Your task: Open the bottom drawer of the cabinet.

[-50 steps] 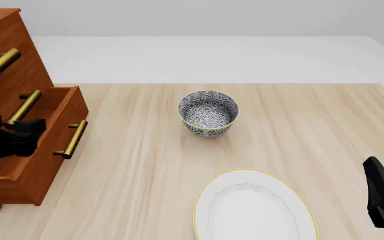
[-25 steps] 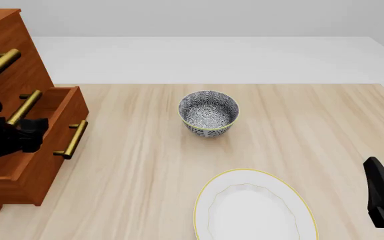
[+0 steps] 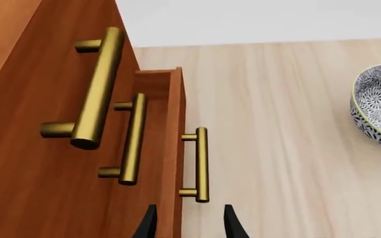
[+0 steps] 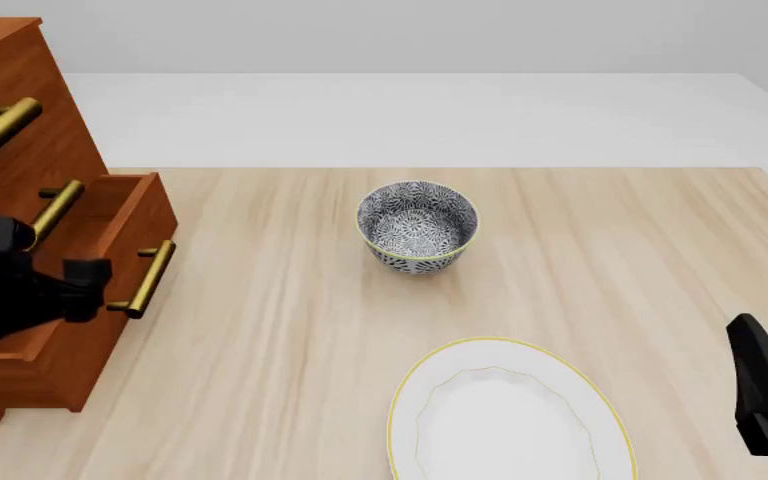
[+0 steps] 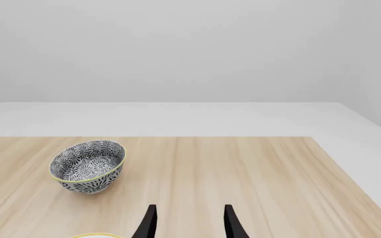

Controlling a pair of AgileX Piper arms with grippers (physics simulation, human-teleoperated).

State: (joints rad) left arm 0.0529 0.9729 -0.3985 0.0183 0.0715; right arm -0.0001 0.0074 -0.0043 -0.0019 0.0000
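Bare table (image 4: 264,330) beside bowl (image 4: 418,226)

Cabinet (image 4: 17,110) at the table's left edge, reddish-brown wood, three brass bar handles, bottom drawer (image 4: 97,300) pulled partway out toward the table's middle, plain wood inside, its handle (image 3: 200,164) free, upper two drawers shut

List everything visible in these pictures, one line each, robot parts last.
reddish-brown wooden cabinet: one, far left of the table, three drawers.
bottom drawer with brass bar handle: one, reddish-brown, pulled partly out.
upper drawers' brass bar handles: two, closed fronts above it.
patterned black-and-white bowl: one, table centre, upright.
white plate with gold rim: one, near edge, cut off by the frame.
light wooden table: one.
left gripper: black, fingers apart, just short of the bottom handle.
right gripper: black, fingers apart, holding nothing.
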